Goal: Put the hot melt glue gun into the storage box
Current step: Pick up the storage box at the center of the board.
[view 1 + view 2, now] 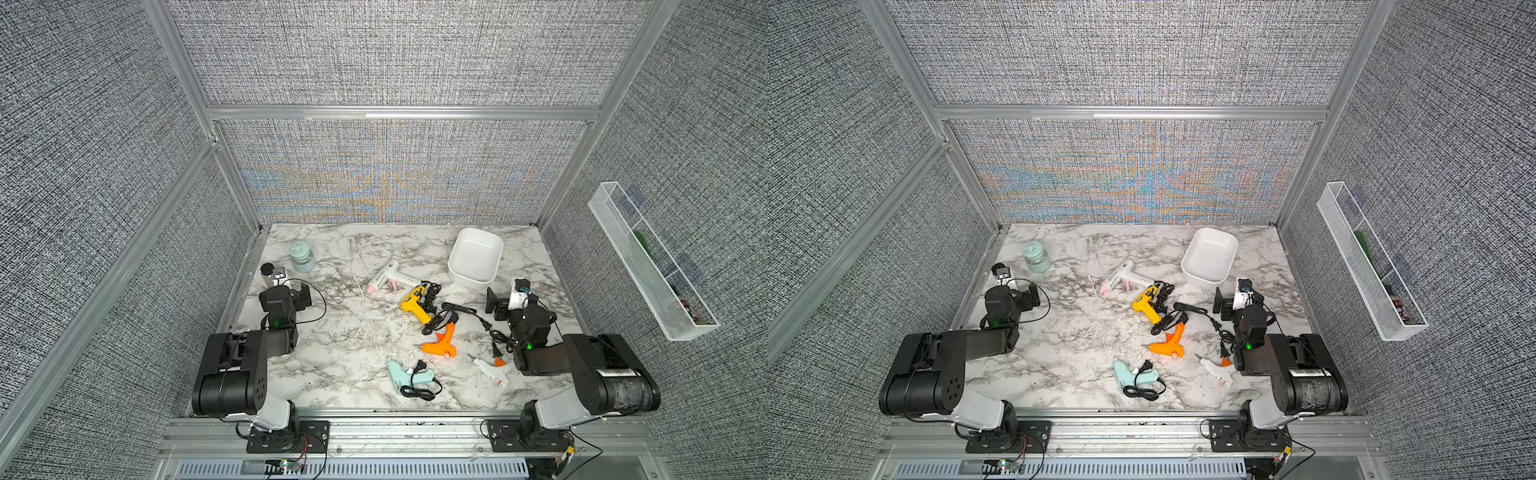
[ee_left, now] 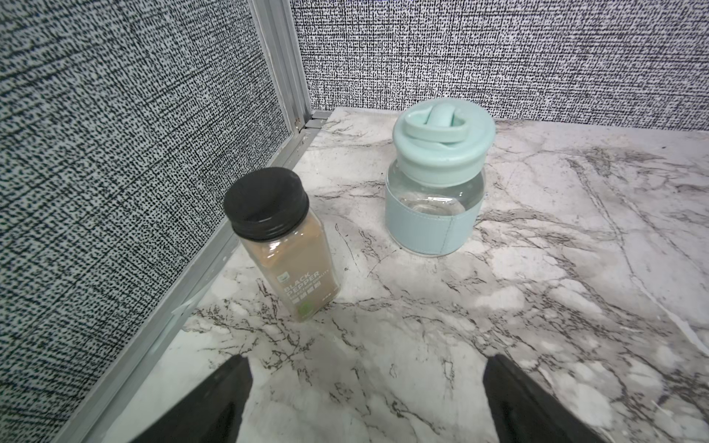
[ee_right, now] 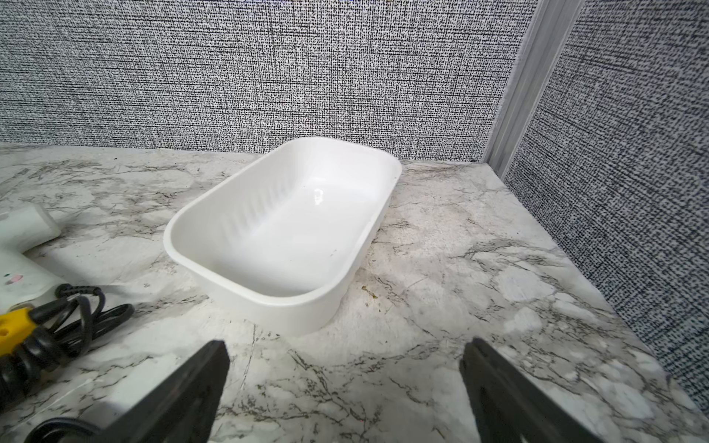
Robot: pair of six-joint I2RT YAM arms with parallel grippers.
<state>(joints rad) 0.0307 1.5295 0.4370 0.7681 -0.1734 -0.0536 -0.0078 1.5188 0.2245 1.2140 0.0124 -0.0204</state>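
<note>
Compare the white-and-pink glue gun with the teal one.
The white glue gun has a pink nozzle; the teal glue gun shows no pink. A black cord loops over the teal glue gun; the white glue gun has one bundled at the end of its handle. The white glue gun lies near the storage box, the teal glue gun near the robot-side edge of the table. Both lie on their sides.

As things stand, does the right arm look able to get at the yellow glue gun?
Probably yes: the right hand is open and empty, and the yellow glue gun lies close by, uncovered, though a bundled black cord crowds its handle.
</note>
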